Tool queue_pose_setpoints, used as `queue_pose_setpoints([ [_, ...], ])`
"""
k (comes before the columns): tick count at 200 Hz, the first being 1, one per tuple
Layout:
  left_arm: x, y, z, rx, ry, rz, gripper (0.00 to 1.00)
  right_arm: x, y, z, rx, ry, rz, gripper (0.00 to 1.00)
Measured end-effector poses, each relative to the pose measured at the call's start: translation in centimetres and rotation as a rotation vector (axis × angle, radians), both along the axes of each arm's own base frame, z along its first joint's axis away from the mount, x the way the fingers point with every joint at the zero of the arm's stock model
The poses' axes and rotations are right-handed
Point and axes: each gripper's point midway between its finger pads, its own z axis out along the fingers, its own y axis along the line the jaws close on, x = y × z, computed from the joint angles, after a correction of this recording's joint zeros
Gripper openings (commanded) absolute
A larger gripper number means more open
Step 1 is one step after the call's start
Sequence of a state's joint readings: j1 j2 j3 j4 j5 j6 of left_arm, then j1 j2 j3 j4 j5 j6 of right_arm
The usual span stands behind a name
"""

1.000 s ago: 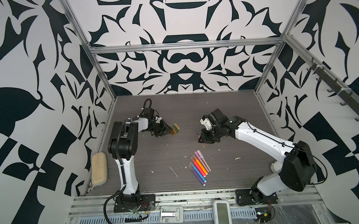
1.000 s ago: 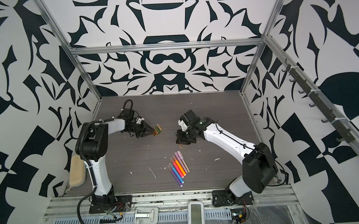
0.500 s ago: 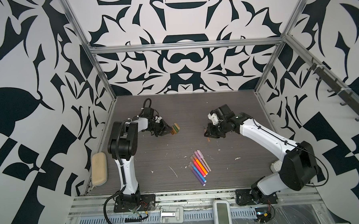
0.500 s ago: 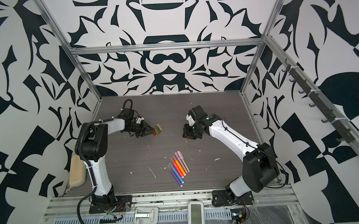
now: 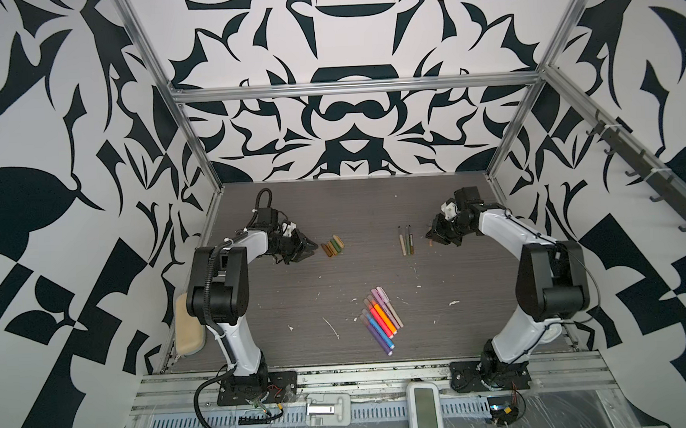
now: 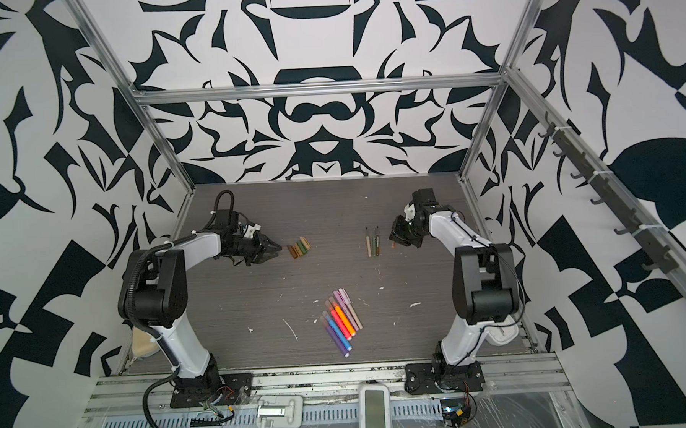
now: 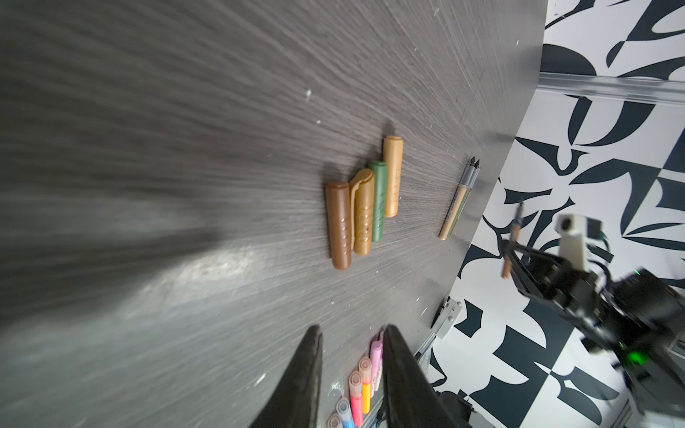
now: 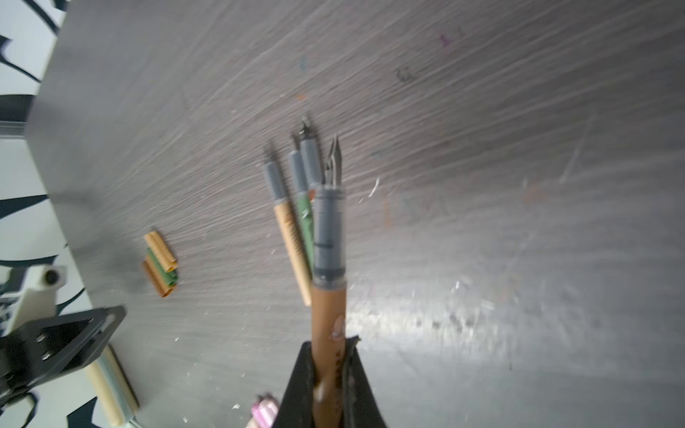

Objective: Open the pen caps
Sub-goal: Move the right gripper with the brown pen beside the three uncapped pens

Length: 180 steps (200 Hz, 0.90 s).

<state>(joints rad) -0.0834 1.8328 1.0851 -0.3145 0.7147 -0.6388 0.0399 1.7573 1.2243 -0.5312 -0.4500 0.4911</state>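
Right fingers (image 8: 296, 385) clamp a brown uncapped pen (image 8: 328, 311). Left fingers (image 7: 305, 374) stand apart, empty, four pen caps (image 7: 361, 211) just ahead of them.

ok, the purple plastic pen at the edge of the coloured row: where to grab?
The purple plastic pen lies flat: come from above, gripper across its front barrel end. That end juts past the blue plastic pen beside it, and its outer side has no neighbour, leaving finger room.

Robot lab cell, by the patterned walls (image 5: 51, 116), aluminium frame (image 5: 352, 88), grey table (image 5: 353, 206), and left arm (image 5: 221, 292) and right arm (image 5: 547, 281) bolted on a rail (image 5: 364, 379).
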Motion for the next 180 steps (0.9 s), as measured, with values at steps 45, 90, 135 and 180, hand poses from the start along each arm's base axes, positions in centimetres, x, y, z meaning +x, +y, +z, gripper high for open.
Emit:
queue_pose_setpoints([
  [45, -1.8, 1.2, -0.5, 0.002, 0.03, 0.028, 0.31, 1.0, 0.6, -3.9, 0.02, 0.058, 0.048, 0.0],
  [90, -2.2, 1.4, -0.5, 0.002, 0.033, 0.035, 0.31, 1.0, 0.9, -5.2, 0.029, 0.074, 0.075, 0.06],
  [135, -2.3, 1.4, -0.4, 0.001, 0.038, 0.038, 0.31, 1.2, 0.9, -5.9, 0.021, 0.075, 0.102, 0.1],
  [180, -2.0, 1.4, -0.1, 0.001, 0.032, 0.036, 0.31, 1.4, 1.0, -6.4, 0.022, 0.079, 0.113, 0.2],
])
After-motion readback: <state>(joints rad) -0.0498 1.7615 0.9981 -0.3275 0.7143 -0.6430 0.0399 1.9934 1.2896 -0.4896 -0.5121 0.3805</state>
